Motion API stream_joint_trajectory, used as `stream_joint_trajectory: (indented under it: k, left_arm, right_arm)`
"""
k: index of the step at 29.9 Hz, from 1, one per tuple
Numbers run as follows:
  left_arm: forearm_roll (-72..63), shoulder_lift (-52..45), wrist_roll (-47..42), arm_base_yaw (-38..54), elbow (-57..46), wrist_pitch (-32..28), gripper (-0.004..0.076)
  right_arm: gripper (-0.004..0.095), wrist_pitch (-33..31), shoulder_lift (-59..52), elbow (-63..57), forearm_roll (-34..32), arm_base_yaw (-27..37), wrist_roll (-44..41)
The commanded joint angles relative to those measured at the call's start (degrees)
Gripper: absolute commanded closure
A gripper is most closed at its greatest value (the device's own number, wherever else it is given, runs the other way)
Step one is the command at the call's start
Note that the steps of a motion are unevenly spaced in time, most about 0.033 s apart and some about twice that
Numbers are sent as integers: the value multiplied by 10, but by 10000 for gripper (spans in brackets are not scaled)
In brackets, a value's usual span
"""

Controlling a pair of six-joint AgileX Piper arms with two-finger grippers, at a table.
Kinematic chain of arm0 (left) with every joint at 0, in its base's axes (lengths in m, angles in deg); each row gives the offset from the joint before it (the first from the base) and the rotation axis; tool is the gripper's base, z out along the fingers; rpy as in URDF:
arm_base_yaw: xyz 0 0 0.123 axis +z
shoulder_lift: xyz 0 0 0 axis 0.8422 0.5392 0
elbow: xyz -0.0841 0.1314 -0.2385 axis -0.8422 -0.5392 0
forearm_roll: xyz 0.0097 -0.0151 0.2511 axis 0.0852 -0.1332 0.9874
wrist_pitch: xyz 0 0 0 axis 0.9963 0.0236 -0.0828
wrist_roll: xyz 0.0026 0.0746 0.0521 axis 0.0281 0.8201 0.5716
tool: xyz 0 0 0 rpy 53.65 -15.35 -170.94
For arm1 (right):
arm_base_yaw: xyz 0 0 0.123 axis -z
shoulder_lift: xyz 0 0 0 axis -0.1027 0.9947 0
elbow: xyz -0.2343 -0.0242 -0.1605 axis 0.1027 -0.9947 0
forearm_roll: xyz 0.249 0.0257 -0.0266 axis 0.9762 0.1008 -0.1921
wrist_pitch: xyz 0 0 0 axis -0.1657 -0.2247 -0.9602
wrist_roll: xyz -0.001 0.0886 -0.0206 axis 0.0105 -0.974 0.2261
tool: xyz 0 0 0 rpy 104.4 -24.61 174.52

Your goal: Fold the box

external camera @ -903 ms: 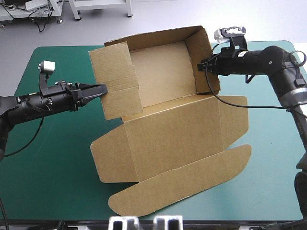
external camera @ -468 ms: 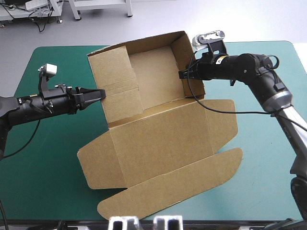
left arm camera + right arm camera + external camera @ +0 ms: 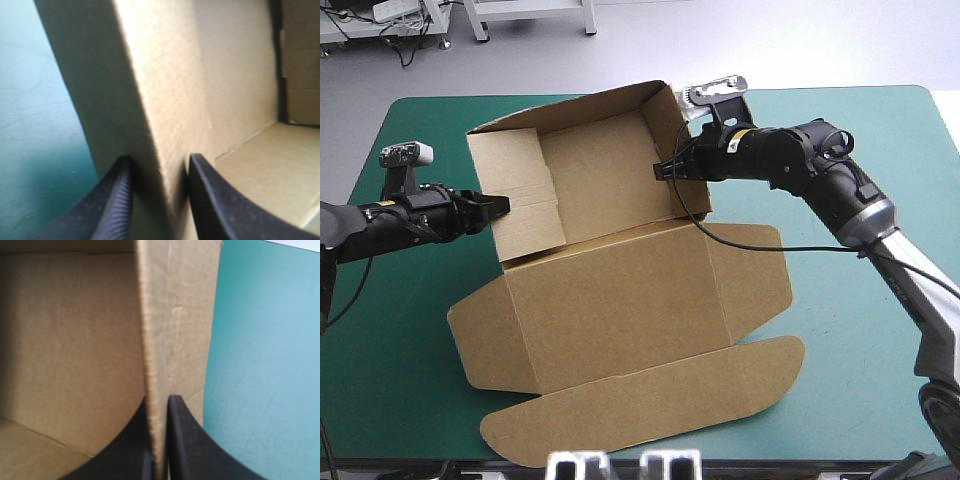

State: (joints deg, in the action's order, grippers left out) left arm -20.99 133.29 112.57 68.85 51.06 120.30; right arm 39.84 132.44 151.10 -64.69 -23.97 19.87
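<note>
Two grippers are at the box's opposite raised side walls. We see it as an open tray held up above the teal-green cover [image 3: 400, 350], lying skewed to the table's edges. The tray part is toward the far edge, and the lid panel and its flaps extend toward the near edge. The left gripper [image 3: 498, 205] is closing on the left wall (a thick, folded-over one). One black finger [image 3: 112, 210] is outside it on the cover's side and the other is inside the tray. The right gripper [image 3: 662, 170] pinches the right wall. In its wrist view we find the fingers [image 3: 185, 440] nearly together, with the board's thin edge standing between them.
</note>
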Motion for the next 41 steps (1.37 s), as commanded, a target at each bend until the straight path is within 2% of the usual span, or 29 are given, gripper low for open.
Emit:
stream_joint_trajectory:
  k: [1,5,7,9,12,15,21,27,31,35,41]
  left_arm:
    - [-13,-12,-5,-4,18,-33,575]
    - [10,-12,-6,-4,18,-55,726]
    - [7,-12,-13,-4,19,-53,734]
    - [2,-12,-30,-4,25,-42,734]
    - [2,-12,-60,-10,54,-13,734]
    - [16,-12,-88,-30,101,0,734]
    - [177,8,-215,-119,173,3,734]
    - [271,79,-279,-201,182,5,734]
    - [308,139,-316,-240,182,-25,734]
    - [309,201,-341,-258,194,-18,734]
    - [312,268,-356,-271,220,-6,734]
  right_arm:
    - [906,13,-26,49,70,-36,-23]
    - [906,-6,-26,71,64,-46,-38]
    - [906,-14,-26,71,57,-46,-50]
    - [906,-39,-26,71,23,-46,-85]
    - [906,-81,-26,71,-27,-46,-130]
    - [906,-105,-26,71,-47,-46,-158]
    - [908,-170,-14,71,-95,-41,-224]
    - [909,-199,22,71,-41,-2,-213]
    - [909,-208,52,71,-16,17,-201]
    - [909,-235,95,71,5,29,-194]
    - [909,-234,145,71,14,29,-194]
